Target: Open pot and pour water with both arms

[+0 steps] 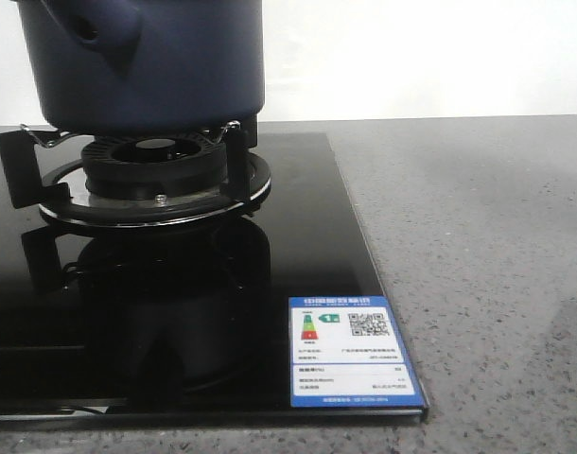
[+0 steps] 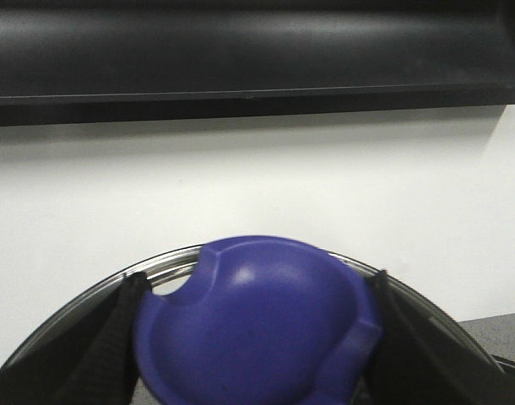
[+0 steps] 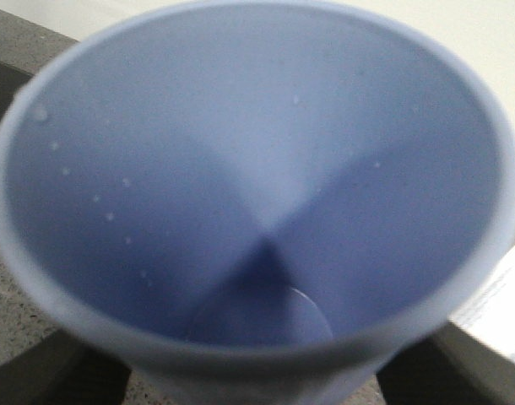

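Observation:
The dark navy pot stands on the gas burner at the back left in the front view; its stubby side handle points toward the camera, and its top is cut off by the frame. Neither gripper shows in that view. In the left wrist view my left gripper is shut on the blue knob of a lid with a metal rim. In the right wrist view my right gripper is shut on a pale blue cup with droplets on its inner wall.
A black glass hob carries the burner and a blue-and-white energy label at its front right corner. Grey speckled counter lies to the right. A white wall and a dark hood rise behind the lid.

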`<state>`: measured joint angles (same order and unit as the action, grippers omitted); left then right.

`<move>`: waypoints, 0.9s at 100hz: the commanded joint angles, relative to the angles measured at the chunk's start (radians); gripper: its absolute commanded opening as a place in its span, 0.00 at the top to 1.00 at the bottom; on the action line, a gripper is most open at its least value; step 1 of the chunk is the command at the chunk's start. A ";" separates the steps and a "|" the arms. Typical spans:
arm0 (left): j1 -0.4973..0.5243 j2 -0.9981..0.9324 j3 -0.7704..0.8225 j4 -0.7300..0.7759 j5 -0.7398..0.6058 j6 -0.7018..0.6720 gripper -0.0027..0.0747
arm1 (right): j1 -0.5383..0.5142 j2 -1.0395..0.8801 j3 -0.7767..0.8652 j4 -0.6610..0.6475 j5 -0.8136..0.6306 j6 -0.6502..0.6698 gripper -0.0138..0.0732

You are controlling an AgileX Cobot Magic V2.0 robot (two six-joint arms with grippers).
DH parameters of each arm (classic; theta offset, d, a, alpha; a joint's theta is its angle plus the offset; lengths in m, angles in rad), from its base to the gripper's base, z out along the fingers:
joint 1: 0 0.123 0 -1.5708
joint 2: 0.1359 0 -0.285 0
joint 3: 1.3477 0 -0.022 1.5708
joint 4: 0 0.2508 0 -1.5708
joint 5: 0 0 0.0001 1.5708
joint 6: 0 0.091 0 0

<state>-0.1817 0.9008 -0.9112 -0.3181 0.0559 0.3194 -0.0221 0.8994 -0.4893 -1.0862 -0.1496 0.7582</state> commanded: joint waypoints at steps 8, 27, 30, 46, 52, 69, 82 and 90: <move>0.001 -0.021 -0.037 0.000 -0.098 0.000 0.53 | -0.135 0.089 -0.027 0.074 -0.247 0.007 0.41; 0.001 -0.021 -0.037 0.000 -0.098 0.000 0.53 | -0.247 0.186 -0.027 0.084 -0.402 -0.009 0.41; 0.001 -0.021 -0.037 0.000 -0.098 0.000 0.53 | -0.252 0.200 -0.027 0.082 -0.408 -0.018 0.41; 0.001 -0.021 -0.037 0.000 -0.098 0.000 0.53 | -0.254 0.285 -0.027 0.082 -0.465 -0.063 0.41; 0.001 -0.021 -0.037 0.000 -0.098 0.000 0.53 | -0.254 0.318 -0.027 0.084 -0.499 -0.077 0.41; 0.001 -0.021 -0.037 0.000 -0.098 0.000 0.53 | -0.254 0.386 -0.027 0.113 -0.541 -0.133 0.41; 0.001 -0.021 -0.037 0.000 -0.098 0.000 0.53 | -0.254 0.423 -0.027 0.131 -0.585 -0.149 0.41; 0.001 -0.019 -0.037 0.000 -0.098 0.000 0.53 | -0.254 0.441 -0.027 0.131 -0.582 -0.158 0.41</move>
<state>-0.1817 0.9008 -0.9112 -0.3181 0.0581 0.3194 -0.2674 1.3429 -0.4893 -0.9957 -0.6577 0.6242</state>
